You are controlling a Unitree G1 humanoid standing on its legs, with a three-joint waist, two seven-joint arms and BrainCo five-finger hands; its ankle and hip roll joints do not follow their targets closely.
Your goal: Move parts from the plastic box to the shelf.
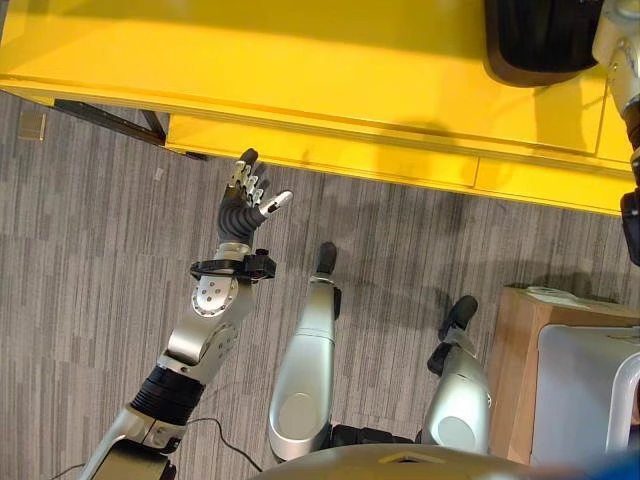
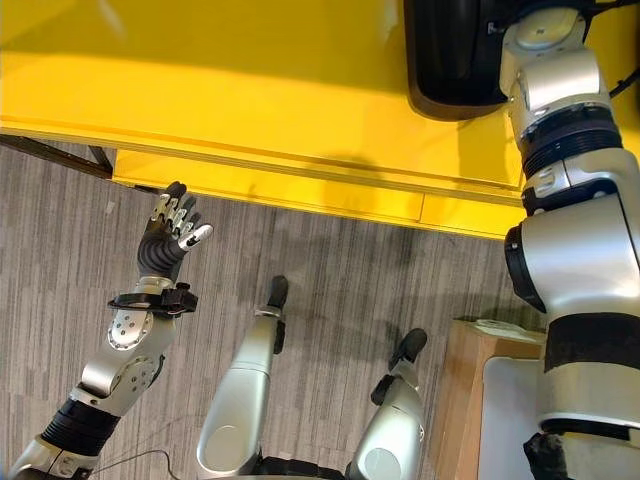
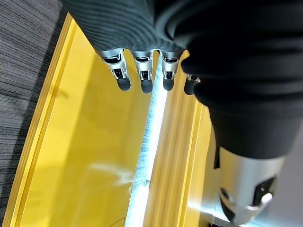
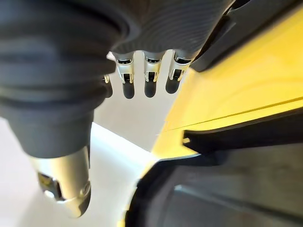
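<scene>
A black rounded part (image 1: 540, 40) lies on the yellow shelf (image 1: 300, 70) at its far right. My right arm reaches up beside that part. In the right wrist view my right hand (image 4: 150, 78) has straight fingers that hold nothing, with the black part (image 4: 213, 198) just past them. My left hand (image 1: 243, 205) is raised over the floor just short of the shelf's front edge, open and empty. Its fingers (image 3: 142, 78) point at the yellow shelf (image 3: 85, 156). The pale grey plastic box (image 1: 585, 390) stands at the lower right.
The plastic box rests on a wooden stand (image 1: 515, 370) to my right. Grey striped carpet (image 1: 90, 250) covers the floor between me and the shelf. A dark bar (image 1: 110, 120) of the shelf's frame shows under its left end.
</scene>
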